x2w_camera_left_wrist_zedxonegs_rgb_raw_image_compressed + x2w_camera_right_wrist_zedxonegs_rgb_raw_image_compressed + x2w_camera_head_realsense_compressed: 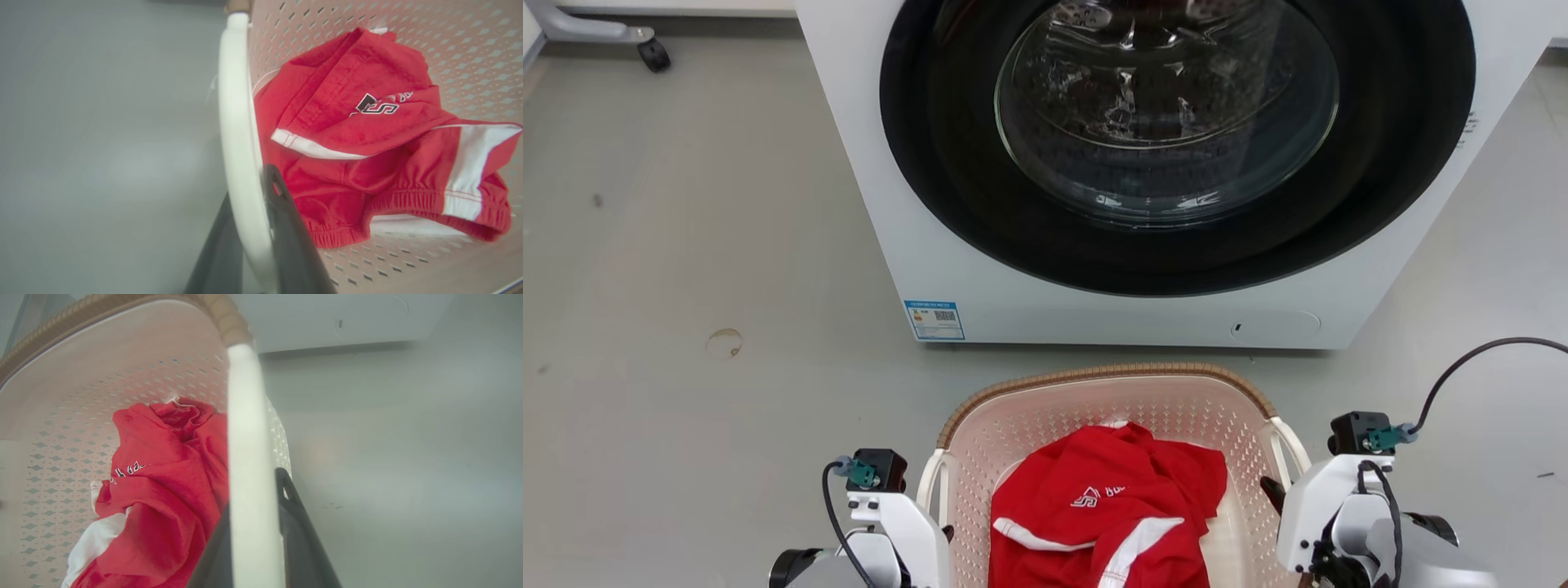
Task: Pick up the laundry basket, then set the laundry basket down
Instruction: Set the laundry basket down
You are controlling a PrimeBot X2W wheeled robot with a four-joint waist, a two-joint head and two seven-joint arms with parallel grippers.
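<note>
A: Since each end effector has a handle between its fingers, where exactly is the laundry basket (1094, 374)?

B: Between the two of them, with the washer (915, 204) ahead of the fingertips. The left end effector (250, 192) is pinching the left handle (235, 102), with one dark finger on either side of the white bar. The right end effector (254, 490) is pinching the right handle (245, 416) the same way. Whether the base is off the floor (686, 245) I cannot tell.

A: How will it handle?

B: Light, I'd judge: thin perforated plastic, with soft red clothing (1107, 506) inside, lying just inward of the left end effector's inner finger. The walls look stiff enough to keep their shape, though they may flex a little. The handles are smooth and rounded, so they could slip or swivel in a narrow pinch. Both sides ought to rise together and level, or the basket will tip.

A: Best place to hold?

B: Where it is held: the two handles, near mid-span, opposite each other. The woven-look rim would give a poorer purchase.

A: And the count?

B: One basket, two handles, two end effectors, one washer. One heap of red clothing with white stripes; whether it is one piece or two, I cannot say.
</note>
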